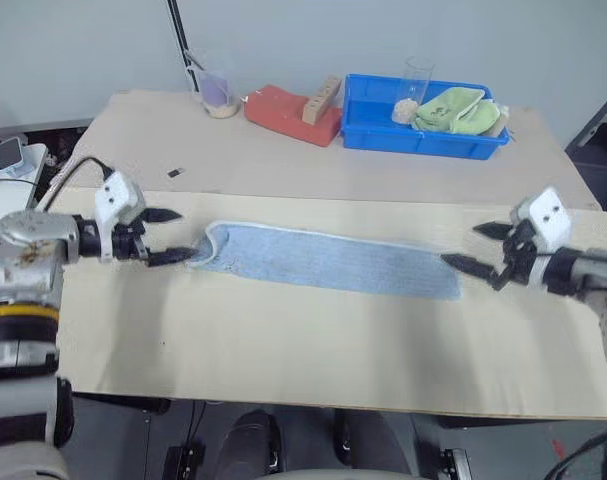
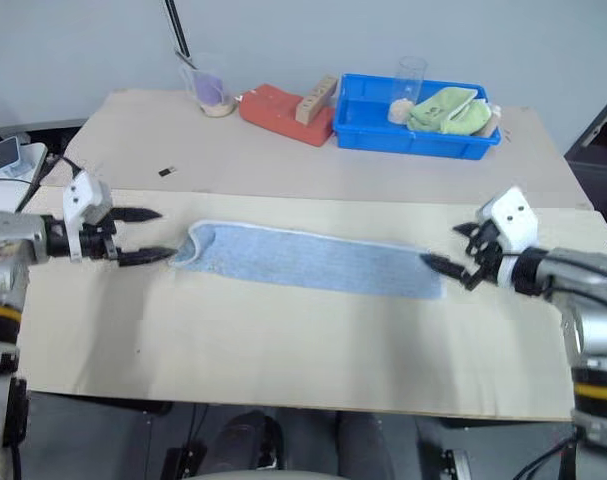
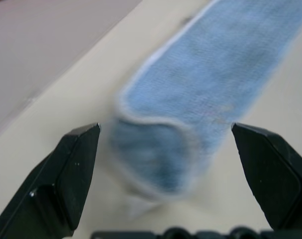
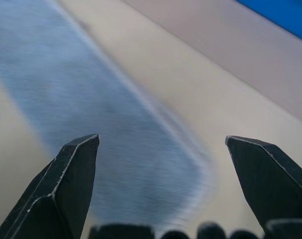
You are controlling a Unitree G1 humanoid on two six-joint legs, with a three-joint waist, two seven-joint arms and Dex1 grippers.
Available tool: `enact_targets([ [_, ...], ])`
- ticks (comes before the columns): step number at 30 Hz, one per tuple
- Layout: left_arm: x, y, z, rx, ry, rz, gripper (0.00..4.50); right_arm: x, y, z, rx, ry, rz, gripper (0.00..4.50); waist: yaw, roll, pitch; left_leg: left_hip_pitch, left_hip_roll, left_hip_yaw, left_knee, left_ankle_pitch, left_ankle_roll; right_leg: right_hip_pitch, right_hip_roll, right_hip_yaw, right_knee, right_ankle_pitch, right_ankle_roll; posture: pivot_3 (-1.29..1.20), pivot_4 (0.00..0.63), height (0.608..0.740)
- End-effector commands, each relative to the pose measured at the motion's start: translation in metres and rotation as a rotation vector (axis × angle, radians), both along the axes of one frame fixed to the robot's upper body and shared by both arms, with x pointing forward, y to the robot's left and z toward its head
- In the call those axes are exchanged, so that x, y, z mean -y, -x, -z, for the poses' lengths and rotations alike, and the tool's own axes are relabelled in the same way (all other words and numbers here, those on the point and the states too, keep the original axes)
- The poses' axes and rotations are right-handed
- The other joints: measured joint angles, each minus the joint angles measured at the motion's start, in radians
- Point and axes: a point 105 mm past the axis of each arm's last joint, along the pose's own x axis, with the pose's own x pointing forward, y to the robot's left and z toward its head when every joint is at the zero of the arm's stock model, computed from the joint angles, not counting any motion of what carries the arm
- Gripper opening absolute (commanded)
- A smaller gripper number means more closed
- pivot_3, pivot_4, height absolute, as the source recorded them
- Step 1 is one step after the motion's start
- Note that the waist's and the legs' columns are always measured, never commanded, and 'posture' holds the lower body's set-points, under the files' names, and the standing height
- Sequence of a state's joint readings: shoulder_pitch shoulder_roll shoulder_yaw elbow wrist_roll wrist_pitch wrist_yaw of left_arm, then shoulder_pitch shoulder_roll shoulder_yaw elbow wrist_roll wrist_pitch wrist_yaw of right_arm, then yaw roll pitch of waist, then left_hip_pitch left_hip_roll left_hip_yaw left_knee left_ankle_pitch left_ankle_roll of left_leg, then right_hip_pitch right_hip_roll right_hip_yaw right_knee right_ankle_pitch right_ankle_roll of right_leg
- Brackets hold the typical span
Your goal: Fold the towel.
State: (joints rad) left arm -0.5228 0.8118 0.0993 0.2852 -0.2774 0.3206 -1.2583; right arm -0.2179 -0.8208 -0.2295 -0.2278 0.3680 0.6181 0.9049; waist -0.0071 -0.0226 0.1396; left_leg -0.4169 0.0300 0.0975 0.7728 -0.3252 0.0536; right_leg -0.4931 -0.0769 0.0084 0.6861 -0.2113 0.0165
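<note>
I see the light blue terry towel [image 1: 328, 259] stretched flat between my left gripper [image 1: 168, 236] and right gripper [image 1: 478, 247], both wide open, empty; its curled left end risks a crooked fold.

Bare table [image 1: 283, 330] surrounds the towel [image 1: 333, 262]; blue bin [image 1: 423, 135] and red block [image 1: 293, 113] stand well behind.

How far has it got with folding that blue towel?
The towel lies as a long narrow strip on the table, so one lengthwise fold looks done. Nothing is held: the left gripper and right gripper are open, one at each end. The end by the left gripper is curled over. Folding it end to end looks left.
</note>
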Motion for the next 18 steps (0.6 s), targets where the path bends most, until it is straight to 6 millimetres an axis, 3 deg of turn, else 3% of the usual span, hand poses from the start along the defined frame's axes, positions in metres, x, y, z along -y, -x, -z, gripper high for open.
enact_targets([
  [1, 0.025, -0.001, -0.015, 0.114, 0.066, -0.074, 4.5, -0.004, 0.007, -0.018, 0.101, -0.006, 0.014, 4.49, 0.012, 0.0, 0.0, 0.001, 0.0, 0.0, 0.001, 0.0, 0.0, 0.001, 0.0, 0.0, 0.0, 0.0, 0.0, 0.0, 0.15, 0.669],
  [3, 0.039, 0.002, -0.005, 0.132, 0.065, -0.088, 4.5, -0.006, 0.011, -0.012, 0.084, -0.006, 0.014, 4.49, 0.017, 0.0, 0.0, 0.001, -0.001, -0.001, 0.001, 0.0, 0.001, 0.003, 0.0, 0.0, -0.002, 0.001, 0.001, 0.0, 0.15, 0.669],
  [6, 0.042, -0.005, 0.008, 0.168, 0.045, -0.18, 4.5, -0.009, 0.014, -0.007, 0.076, 0.003, 0.002, 4.49, 0.019, -0.001, 0.0, 0.002, -0.001, -0.001, 0.001, 0.0, 0.001, 0.003, 0.0, 0.0, -0.002, 0.001, 0.001, 0.0, 0.15, 0.669],
  [11, 0.016, -0.025, 0.022, 0.231, 0.017, -0.427, 4.5, -0.015, 0.017, -0.011, 0.074, -0.02, -0.044, 4.49, 0.015, -0.001, 0.0, 0.002, -0.002, -0.001, 0.001, 0.0, 0.001, 0.003, 0.001, 0.001, -0.002, 0.002, 0.001, 0.0, 0.15, 0.669],
  [18, -0.012, -0.021, 0.029, 0.241, -0.031, -0.538, 4.5, -0.003, 0.017, -0.008, 0.078, -0.001, -0.017, 4.49, 0.016, -0.001, 0.0, 0.002, -0.002, -0.002, 0.0, -0.001, 0.001, 0.003, 0.001, 0.0, -0.002, 0.002, 0.001, 0.0, 0.15, 0.669],
])
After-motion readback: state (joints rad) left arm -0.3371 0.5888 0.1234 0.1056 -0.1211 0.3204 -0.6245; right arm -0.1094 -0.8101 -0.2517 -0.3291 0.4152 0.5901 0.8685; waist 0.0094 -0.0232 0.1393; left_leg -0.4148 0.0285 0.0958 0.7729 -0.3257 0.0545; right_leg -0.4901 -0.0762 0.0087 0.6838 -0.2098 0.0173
